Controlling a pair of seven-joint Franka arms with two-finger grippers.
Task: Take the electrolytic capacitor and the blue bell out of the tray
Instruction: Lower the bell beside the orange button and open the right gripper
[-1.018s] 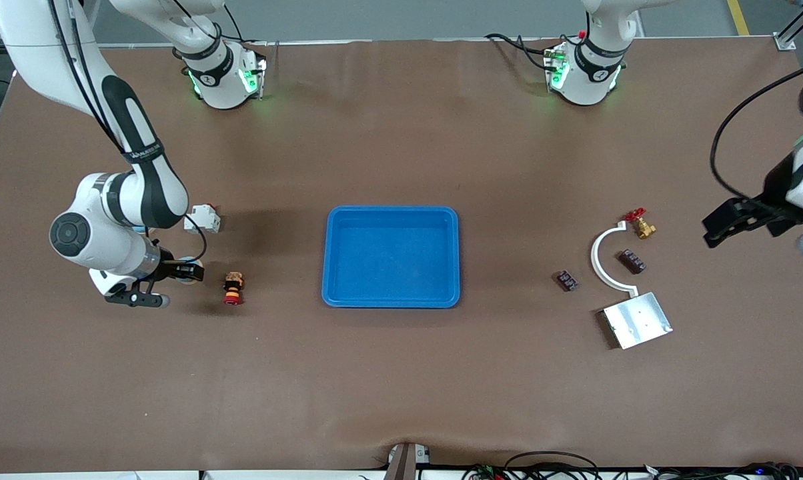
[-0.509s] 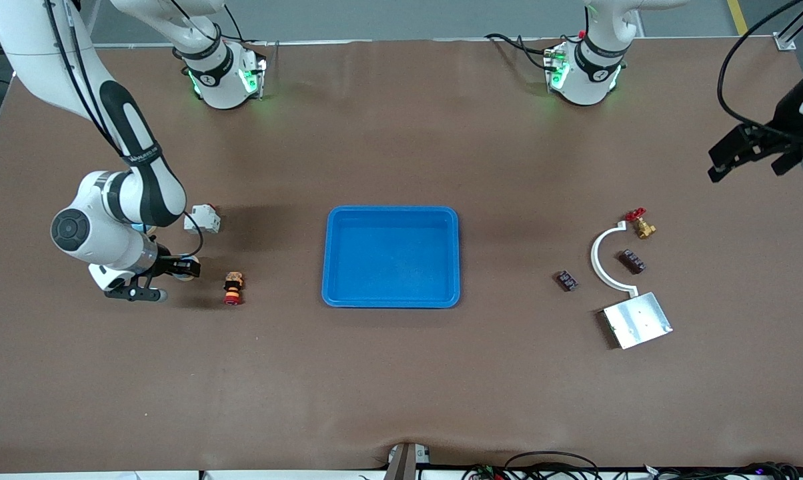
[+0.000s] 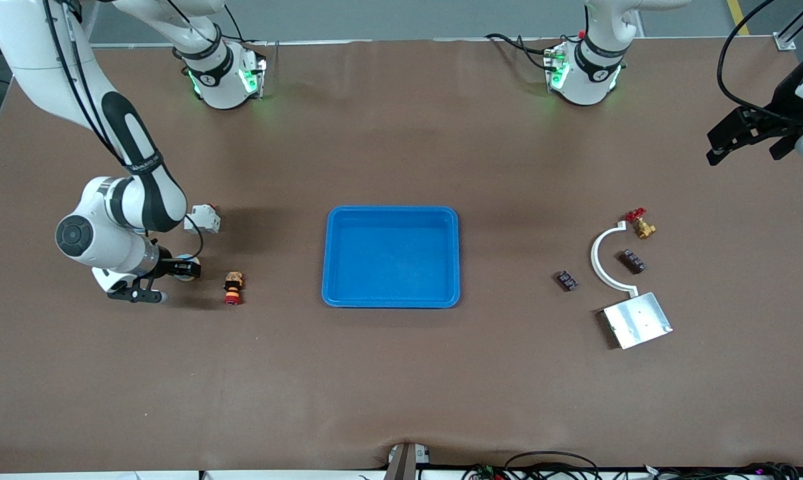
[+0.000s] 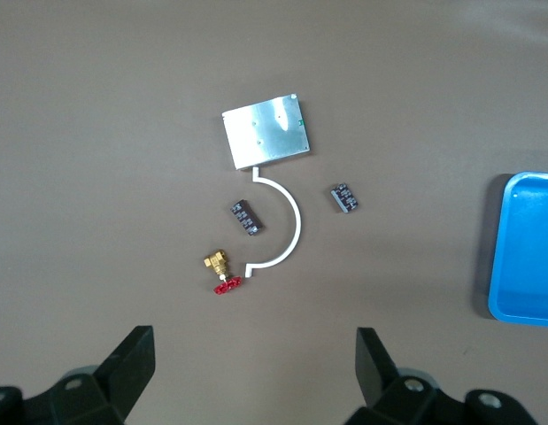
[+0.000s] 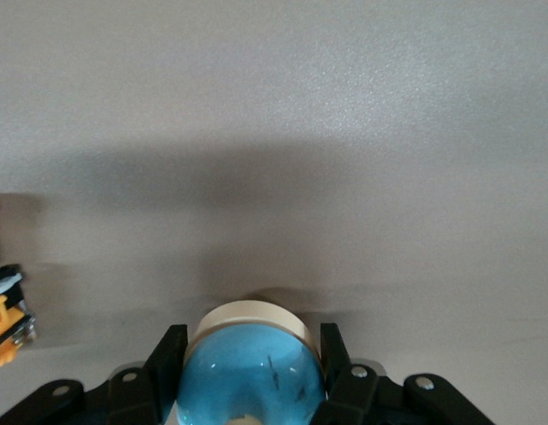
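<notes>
1 blue tray [image 3: 391, 300], 2 dark capacitors [image 3: 566, 281] [image 3: 631, 261], 1 bell [image 5: 253, 367], 1 brass valve [image 3: 641, 225], 1 metal plate [image 3: 637, 320], 1 white arc [image 3: 601, 260], 1 red button [image 3: 233, 288], 1 white block [image 3: 202, 218].

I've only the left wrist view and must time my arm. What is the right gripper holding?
Observer: The right gripper is shut on a blue bell.
Operator: Where is it?
Observer: At the right arm's end of the table, beside a red and yellow button.
Operator: Anything in the tray yet?
Observer: No, the blue tray holds nothing.
</notes>
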